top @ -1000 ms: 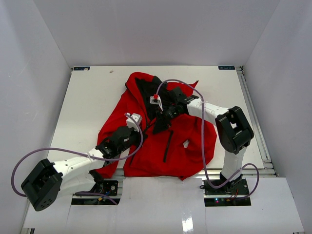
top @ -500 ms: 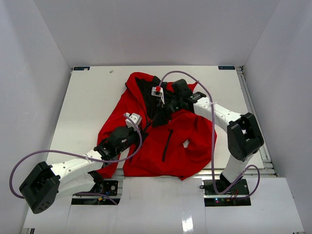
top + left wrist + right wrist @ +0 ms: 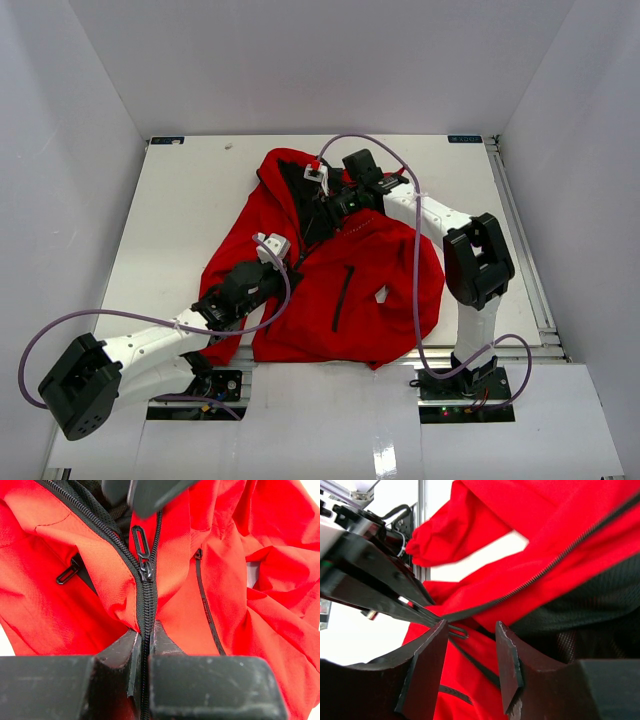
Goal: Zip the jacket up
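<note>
1. Closing the front zipper [image 3: 148, 610] looks to be the step in hand. The red jacket [image 3: 350, 290] lies spread on the counter [image 3: 190, 190], collar toward the far side and hem at the near edge. Only a short lower stretch of teeth is meshed.
2. At that meshed stretch the left claw [image 3: 145, 632] is narrow. It pinches the zipper just below the slider [image 3: 146, 571] and anchors it.
3. Above it the right claw [image 3: 471, 625] has its jaws apart and holds nothing. The pull tab [image 3: 456, 629] lies in the gap, close to one finger, and neither finger clamps it.
4. The next move, as I judge it, is to close the right claw on that tab and draw it toward the far collar. Meanwhile the left claw should keep the zipper taut so both open rows feed evenly into the slider.
5. One risk is the black mesh lining [image 3: 590, 600]. It sits just beside the open teeth and could catch in the slider.
6. Some things are hidden or unclear:
   - From above, the right claw and its wrist cover the collar, so the zipper's far end cannot be seen.
   - In the left wrist view the hem end disappears between the left claw's fingers.
   - I cannot tell whether the tab touches the nearby finger.
</note>
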